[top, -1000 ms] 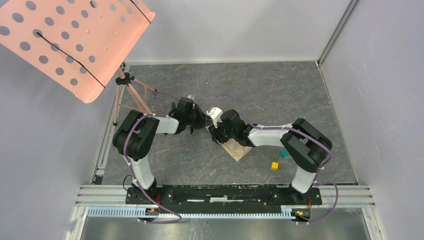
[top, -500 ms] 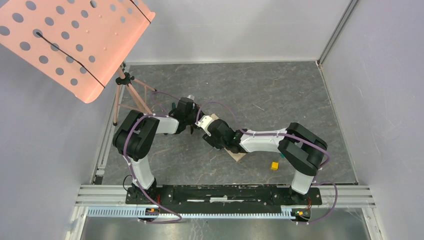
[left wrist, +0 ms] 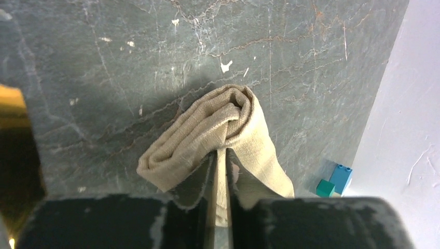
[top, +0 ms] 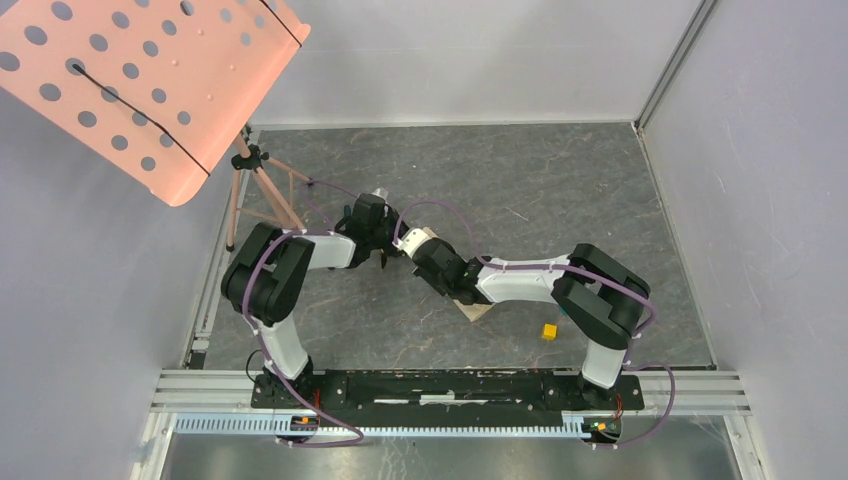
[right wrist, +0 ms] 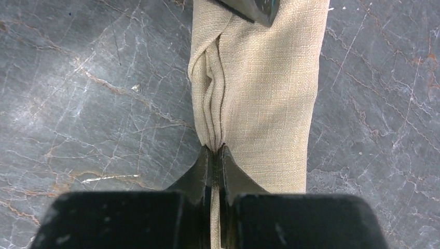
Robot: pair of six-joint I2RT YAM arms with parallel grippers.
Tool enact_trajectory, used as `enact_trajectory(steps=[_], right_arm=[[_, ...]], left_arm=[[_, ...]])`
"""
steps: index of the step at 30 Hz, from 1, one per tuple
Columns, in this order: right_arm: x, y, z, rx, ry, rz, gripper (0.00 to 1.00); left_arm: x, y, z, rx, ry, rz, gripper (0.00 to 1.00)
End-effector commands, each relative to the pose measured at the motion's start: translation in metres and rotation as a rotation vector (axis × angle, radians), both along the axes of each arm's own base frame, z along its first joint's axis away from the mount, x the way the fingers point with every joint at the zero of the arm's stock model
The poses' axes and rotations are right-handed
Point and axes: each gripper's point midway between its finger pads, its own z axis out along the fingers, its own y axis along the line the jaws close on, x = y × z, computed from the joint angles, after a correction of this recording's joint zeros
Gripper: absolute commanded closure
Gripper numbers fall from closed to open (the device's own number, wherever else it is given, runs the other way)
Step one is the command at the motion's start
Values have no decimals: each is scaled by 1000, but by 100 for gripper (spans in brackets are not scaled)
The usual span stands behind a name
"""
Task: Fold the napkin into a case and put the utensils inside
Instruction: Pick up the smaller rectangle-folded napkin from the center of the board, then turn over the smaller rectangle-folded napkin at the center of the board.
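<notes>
The beige napkin [right wrist: 259, 88] lies as a long folded strip on the grey stone table. In the left wrist view the napkin [left wrist: 207, 135] is bunched into a loose roll. My left gripper [left wrist: 220, 158] is shut on a pinched ridge of cloth. My right gripper [right wrist: 214, 151] is shut on a crease along the strip's left side. From above, the left gripper [top: 385, 250] and right gripper [top: 408, 250] meet at mid-table, and only a corner of the napkin [top: 478, 310] shows under the right arm. The utensils are partly in view by the left gripper.
A yellow cube [top: 549, 331] and a teal cube [top: 564, 312] sit near the right arm's elbow. Blue and teal cubes [left wrist: 334, 180] show by the white wall in the left wrist view. A pink perforated stand [top: 140, 80] on a tripod [top: 255, 190] stands at the back left.
The right arm has reached leftward toward the left gripper and covers more of the napkin. Its jaws, open before, have closed on the cloth. The left arm has barely moved.
</notes>
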Motion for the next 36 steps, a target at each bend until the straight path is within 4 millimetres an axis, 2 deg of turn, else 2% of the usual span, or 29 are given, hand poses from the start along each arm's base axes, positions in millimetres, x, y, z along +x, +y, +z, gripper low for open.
enact_trajectory(steps=[1, 5, 8, 11, 14, 16, 19, 24, 27, 30, 33, 36], right_arm=[[-4, 1, -2, 31, 33, -34, 99], [-13, 12, 12, 155, 85, -45, 99], [-33, 35, 30, 382, 215, -8, 100], [-56, 58, 56, 628, 369, 49, 100], [-74, 73, 81, 835, 512, 98, 100], [-83, 73, 92, 978, 613, 122, 100], [-84, 67, 104, 1145, 731, 135, 100], [-78, 44, 119, 1376, 860, 106, 100], [-69, 28, 102, 1413, 924, 32, 100], [-59, 13, 94, 1451, 954, 14, 99], [-49, -2, 81, 1440, 962, -13, 93], [-36, -23, 65, 1399, 932, -44, 83]], left_arm=[[4, 16, 49, 61, -121, -26, 75], [-1, 44, 117, 183, -237, 8, 56], [-16, 66, 160, 241, -307, 45, 51], [-36, 81, 194, 240, -366, 81, 49], [-55, 87, 211, 224, -394, 66, 46], [-66, 87, 217, 218, -399, 39, 45], [-79, 83, 221, 187, -391, -3, 45], [-87, 77, 212, 165, -349, -43, 45], [-86, 73, 209, 158, -332, -61, 45], [-84, 68, 205, 155, -317, -80, 45], [-81, 61, 198, 145, -291, -110, 45], [-79, 46, 185, 110, -252, -169, 45]])
